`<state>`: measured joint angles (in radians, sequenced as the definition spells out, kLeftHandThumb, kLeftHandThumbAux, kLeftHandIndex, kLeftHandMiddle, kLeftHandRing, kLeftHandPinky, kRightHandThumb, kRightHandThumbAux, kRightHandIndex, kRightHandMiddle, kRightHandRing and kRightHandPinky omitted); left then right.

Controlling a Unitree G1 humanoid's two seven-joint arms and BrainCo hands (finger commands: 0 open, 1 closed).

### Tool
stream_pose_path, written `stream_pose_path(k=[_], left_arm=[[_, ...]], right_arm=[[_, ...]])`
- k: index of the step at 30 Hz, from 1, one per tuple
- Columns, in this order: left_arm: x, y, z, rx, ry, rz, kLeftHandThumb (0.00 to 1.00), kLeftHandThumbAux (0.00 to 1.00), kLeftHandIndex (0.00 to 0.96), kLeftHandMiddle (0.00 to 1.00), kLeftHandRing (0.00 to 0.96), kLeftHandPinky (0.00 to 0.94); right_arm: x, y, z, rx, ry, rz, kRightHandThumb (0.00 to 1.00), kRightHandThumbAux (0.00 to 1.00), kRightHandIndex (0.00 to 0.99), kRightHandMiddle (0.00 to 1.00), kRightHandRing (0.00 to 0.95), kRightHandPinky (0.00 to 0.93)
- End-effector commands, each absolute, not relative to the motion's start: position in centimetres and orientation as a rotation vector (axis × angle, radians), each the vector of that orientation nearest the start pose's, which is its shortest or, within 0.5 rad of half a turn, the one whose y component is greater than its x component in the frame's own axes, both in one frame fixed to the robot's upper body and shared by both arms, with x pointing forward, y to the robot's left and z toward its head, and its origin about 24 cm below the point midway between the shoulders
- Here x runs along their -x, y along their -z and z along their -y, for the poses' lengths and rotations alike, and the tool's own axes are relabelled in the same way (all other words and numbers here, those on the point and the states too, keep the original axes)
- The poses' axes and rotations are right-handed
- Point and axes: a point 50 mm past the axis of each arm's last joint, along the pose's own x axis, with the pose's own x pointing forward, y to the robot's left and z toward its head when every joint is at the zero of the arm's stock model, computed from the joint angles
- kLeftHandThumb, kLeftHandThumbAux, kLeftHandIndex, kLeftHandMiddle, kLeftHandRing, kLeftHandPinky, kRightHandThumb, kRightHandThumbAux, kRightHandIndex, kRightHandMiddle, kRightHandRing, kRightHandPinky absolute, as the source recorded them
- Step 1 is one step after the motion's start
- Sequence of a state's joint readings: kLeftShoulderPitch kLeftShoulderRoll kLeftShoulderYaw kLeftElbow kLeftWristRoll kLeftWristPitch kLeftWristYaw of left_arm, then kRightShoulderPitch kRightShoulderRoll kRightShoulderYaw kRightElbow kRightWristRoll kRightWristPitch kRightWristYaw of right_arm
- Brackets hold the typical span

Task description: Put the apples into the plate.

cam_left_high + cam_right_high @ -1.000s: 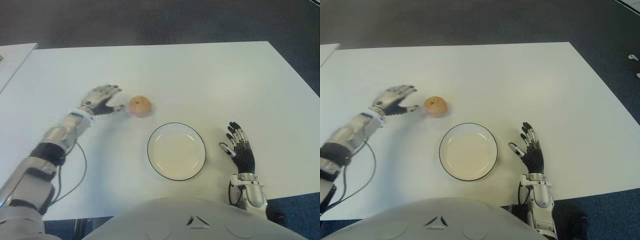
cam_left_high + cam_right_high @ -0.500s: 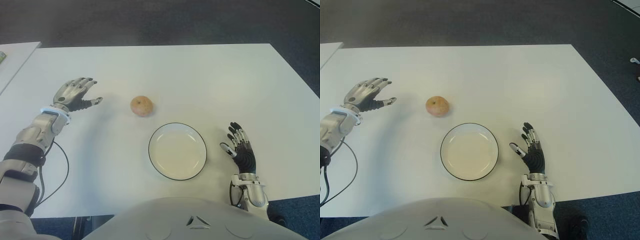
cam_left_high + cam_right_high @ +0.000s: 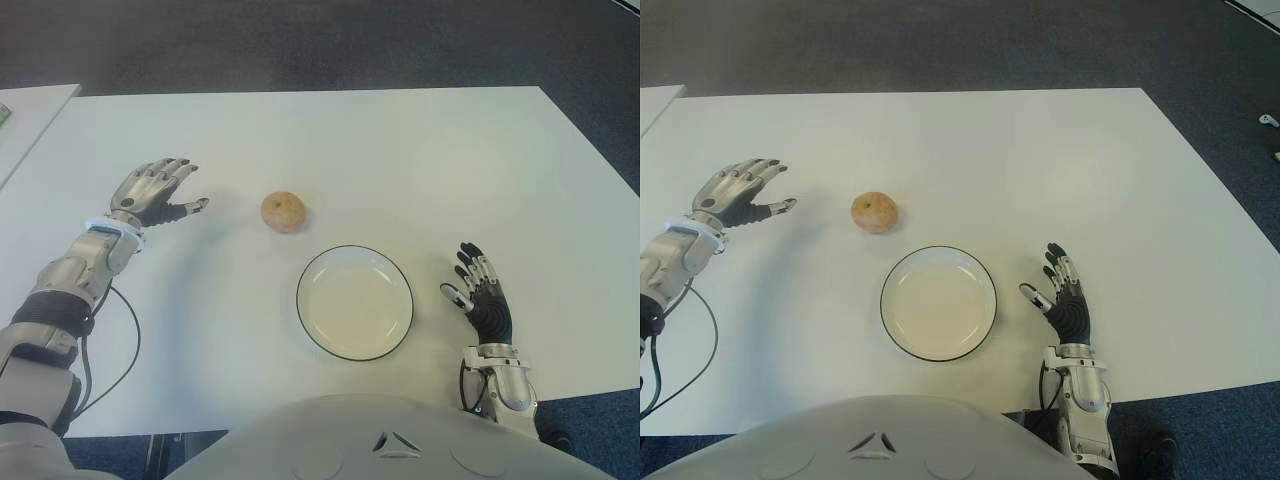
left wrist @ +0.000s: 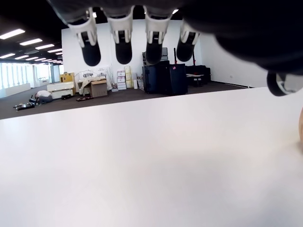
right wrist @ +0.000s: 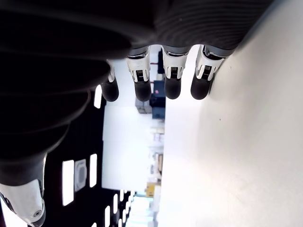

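While both hands spread empty, left hand [image 3: 152,193], right hand [image 3: 482,300], white table [image 3: 400,160], dark carpet [image 3: 300,40]

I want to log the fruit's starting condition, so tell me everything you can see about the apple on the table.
The apple is one small round fruit, orange-red with paler yellowish patches and a dimple on top. It looks whole and sits alone on the white table, touching nothing else. It lies just beyond the plate, toward the robot's left, clearly outside the rim. The left hand hovers open to its left, apart from it; only its edge shows in the left wrist view.
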<state>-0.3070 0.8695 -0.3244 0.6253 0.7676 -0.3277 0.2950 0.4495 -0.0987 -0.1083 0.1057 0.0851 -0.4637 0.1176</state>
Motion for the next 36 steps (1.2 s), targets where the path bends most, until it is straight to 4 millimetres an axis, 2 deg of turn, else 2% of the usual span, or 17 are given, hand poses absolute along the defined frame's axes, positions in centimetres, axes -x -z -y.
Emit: stream_pose_path(k=[1,7,18,27,36], left_arm=[[-28.6,-6.0,-28.5,-1.632,0.229,0.1,0.34,0.132,0.0,0.0,0.0,0.0],[-28.4,-5.9,-25.9,-1.625,0.276,0.153,0.327,0.126,0.0,0.0,0.0,0.0],[-29.0,-6.3,-25.0,-1.593,0.303,0.178,0.304,0.1,0.0,0.0,0.0,0.0],[-29.7,-6.7,-24.1,-1.602,0.306,0.198,0.302,0.12,0.0,0.0,0.0,0.0],[-29.9,-7.3,-21.6,-1.583,0.352,0.258,0.321,0.127,0.0,0.0,0.0,0.0]], right_arm=[[-11.0,5.7,21.0,0.033,0.131,-0.311,0.17,0.635,0.033,0.02,0.014,0.057],[-11.1,5.7,20.8,0.039,0.127,-0.314,0.169,0.628,0.027,0.016,0.009,0.047],[-11.1,5.9,20.9,0.033,0.127,-0.319,0.172,0.628,0.027,0.018,0.013,0.056],[-11.1,6.1,20.8,0.032,0.128,-0.327,0.17,0.631,0.026,0.018,0.014,0.055],[-11.0,6.3,20.6,0.019,0.129,-0.339,0.177,0.629,0.03,0.016,0.013,0.055]])
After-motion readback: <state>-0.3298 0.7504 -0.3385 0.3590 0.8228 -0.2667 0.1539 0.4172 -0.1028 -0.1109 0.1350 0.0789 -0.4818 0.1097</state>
